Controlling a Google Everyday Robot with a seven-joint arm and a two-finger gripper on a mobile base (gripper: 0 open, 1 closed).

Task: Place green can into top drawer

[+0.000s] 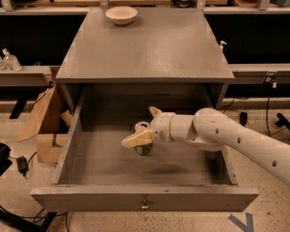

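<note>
The green can (144,149) stands upright on the floor of the open top drawer (145,197), near its middle, with its silver top (142,126) showing. My gripper (144,125) reaches in from the right on a white arm (241,144). Its fingers straddle the can. The near cream finger (137,139) lies across the can's front. The far finger (155,112) is spread away behind the can. The gripper looks open around the can.
A cream bowl (121,14) sits at the back of the cabinet top (150,47). Cardboard boxes (46,124) lie on the floor left of the drawer. Bottles (5,61) stand on a shelf at far left. Cables and a stand (285,122) are at right.
</note>
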